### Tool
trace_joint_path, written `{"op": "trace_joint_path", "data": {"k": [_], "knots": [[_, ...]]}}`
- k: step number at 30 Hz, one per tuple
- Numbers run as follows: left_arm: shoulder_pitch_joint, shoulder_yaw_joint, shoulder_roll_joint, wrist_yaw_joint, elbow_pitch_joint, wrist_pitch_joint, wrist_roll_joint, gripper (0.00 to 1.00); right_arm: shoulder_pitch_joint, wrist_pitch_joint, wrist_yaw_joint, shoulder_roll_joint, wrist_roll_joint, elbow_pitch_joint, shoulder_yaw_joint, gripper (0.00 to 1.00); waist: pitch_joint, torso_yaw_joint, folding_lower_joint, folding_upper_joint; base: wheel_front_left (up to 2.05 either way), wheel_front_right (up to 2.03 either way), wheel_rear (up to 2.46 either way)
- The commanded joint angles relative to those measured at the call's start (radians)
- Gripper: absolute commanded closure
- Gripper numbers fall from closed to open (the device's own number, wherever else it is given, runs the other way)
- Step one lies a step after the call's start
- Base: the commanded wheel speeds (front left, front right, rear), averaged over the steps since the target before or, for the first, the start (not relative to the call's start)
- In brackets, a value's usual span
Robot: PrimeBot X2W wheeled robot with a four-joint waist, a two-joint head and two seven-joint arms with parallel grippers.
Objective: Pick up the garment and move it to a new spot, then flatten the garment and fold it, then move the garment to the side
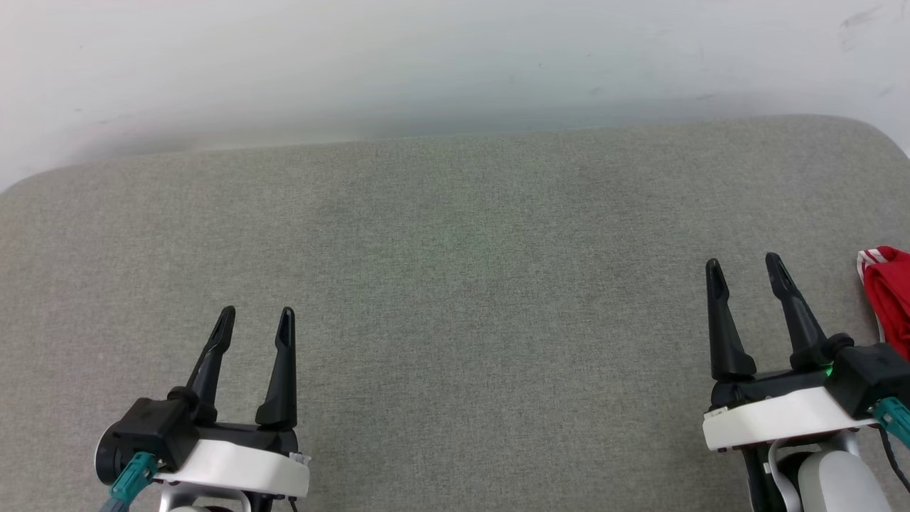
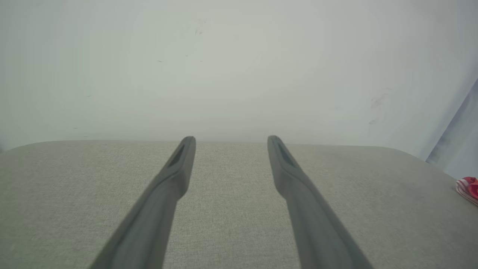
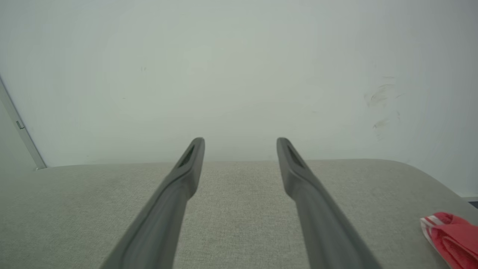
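Note:
A corner of the red garment (image 1: 890,299) with red-and-white striped trim lies at the right edge of the grey surface; most of it is out of view. It also peeks in as the garment (image 2: 468,188) at the far right of the left wrist view and the garment (image 3: 450,237) at the lower right of the right wrist view. My right gripper (image 1: 746,269) stands open just left of it, apart from it, holding nothing. My left gripper (image 1: 256,320) is open at the lower left, far from the garment, with nothing between its fingers.
The grey fabric-covered surface (image 1: 455,284) spreads across the head view, with rounded far corners. A pale wall (image 1: 455,64) rises right behind its far edge.

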Motion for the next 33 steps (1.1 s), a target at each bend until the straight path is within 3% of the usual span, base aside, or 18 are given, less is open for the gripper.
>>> {"op": "trace_joint_path", "data": {"k": [1,8,9,14,33], "knots": [[0.010,0.003,-0.004,-0.001,0.001,-0.002,0.003,0.00,0.004,-0.005,-0.001,0.005,0.008,-0.002,0.003,0.00,-0.001,0.000,0.0000,0.0000,0.00,0.00,0.00],[0.008,0.007,-0.008,-0.001,-0.007,-0.002,0.003,0.00,0.004,-0.006,-0.001,0.005,0.015,0.000,0.012,0.00,0.003,-0.002,0.0000,0.0000,0.00,0.00,0.00],[0.003,0.004,-0.008,0.000,-0.005,0.000,0.000,1.00,0.000,0.000,0.000,0.000,0.006,0.002,0.013,1.00,0.003,-0.002,0.0000,0.0000,0.00,0.00,0.00],[0.014,-0.005,-0.017,0.000,0.037,0.006,-0.018,1.00,0.022,0.005,0.000,0.000,0.024,0.041,0.016,1.00,0.003,-0.001,0.0000,0.0000,0.00,0.00,0.00],[-0.018,0.005,-0.007,0.000,0.097,0.082,-0.387,1.00,0.018,0.079,0.000,-0.021,0.419,0.077,0.011,1.00,-0.013,0.004,0.0000,0.0000,0.00,0.00,0.00]]}}
